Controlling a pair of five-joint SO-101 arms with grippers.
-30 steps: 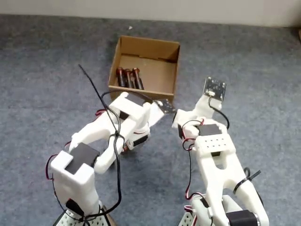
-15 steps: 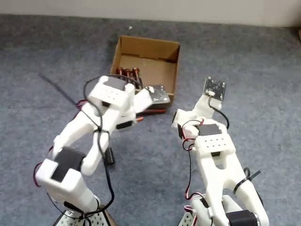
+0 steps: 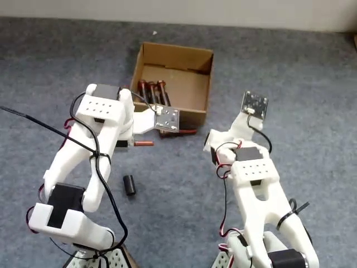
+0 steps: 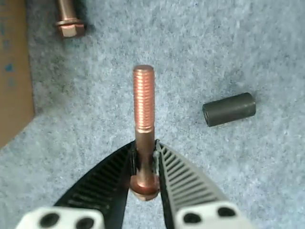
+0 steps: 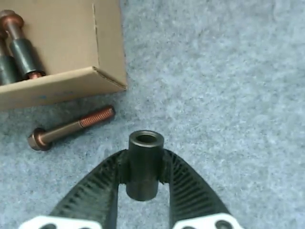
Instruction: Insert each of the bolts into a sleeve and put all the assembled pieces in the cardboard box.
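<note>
My left gripper [image 4: 144,153] is shut on a copper bolt [image 4: 144,109], gripping it near the head with the threaded end pointing away; in the high view this bolt [image 3: 144,143] juts out beside the arm. A loose black sleeve [image 4: 229,109] lies on the carpet close by, also seen as the loose sleeve [image 3: 129,185]. My right gripper [image 5: 144,164] is shut on another black sleeve [image 5: 144,157], held upright with its bore facing the camera. A second bolt [image 5: 71,128] lies in front of the cardboard box [image 3: 207,84]. Three assembled pieces [image 3: 151,92] lie inside.
Grey carpet covers the whole floor. The box wall [image 5: 62,88] stands close to the right gripper, and a box corner [image 4: 14,71] is near the left one. The left arm's black cable [image 3: 33,120] trails to the left.
The left arm has risen from the carpet and swung left with the bolt, uncovering the loose sleeve. The right arm has not moved.
</note>
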